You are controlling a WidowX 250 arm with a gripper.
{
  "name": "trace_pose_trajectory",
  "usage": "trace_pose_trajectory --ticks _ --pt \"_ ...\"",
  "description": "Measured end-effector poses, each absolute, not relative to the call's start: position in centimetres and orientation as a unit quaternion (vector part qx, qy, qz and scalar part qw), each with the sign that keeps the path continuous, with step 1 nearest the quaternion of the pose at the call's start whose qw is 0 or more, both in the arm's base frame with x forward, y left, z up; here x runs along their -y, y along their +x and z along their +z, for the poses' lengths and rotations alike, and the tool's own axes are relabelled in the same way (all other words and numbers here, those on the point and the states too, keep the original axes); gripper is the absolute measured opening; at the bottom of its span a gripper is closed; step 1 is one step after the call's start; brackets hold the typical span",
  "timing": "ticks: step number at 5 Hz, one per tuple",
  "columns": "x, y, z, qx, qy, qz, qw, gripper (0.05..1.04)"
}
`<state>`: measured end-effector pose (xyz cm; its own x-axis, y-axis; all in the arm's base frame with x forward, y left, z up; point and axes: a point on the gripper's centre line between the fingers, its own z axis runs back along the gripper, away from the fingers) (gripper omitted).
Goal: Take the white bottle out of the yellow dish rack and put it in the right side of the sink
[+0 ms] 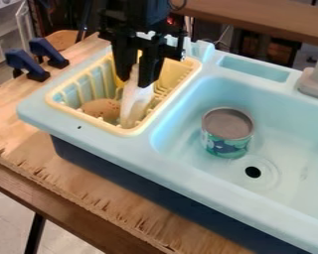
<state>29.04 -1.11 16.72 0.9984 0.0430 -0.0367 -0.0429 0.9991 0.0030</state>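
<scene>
The hand (pixel 135 82) grips the upper end of a long whitish item (pixel 131 104), probably so its length can hang into the yellow dish rack (pixel 125 132) below. A brown speckled item (pixel 101 108) lies beside it, penned by the rack's walls. Across from the hand, a tin can (pixel 228 131) stands upright in the sink basin (pixel 188 144), likely steady on its flat base.

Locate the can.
Camera view: the can is in the sink, to the picture's right of the yellow rack, just up and left of the drain hole.
</scene>
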Motion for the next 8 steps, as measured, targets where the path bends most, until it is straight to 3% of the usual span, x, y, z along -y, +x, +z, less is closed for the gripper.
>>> trace_pose_trajectory --ticks 1,2,3,5,7,8 --pt "1.0 28.9 17.3 0.011 -0.035 0.013 0.999 0.402" --pt "1.7 28.3 18.6 0.022 -0.043 0.006 0.999 0.402" --pt "4.0 28.1 22.8 0.049 -0.048 0.016 0.998 0.399" --pt "11.1 28.6 25.8 0.084 -0.082 -0.102 0.988 0.387" --pt "16.6 30.2 21.4 0.063 -0.114 -0.156 0.979 0.388" --pt "18.1 30.9 19.2 0.046 -0.104 -0.139 0.984 0.387"
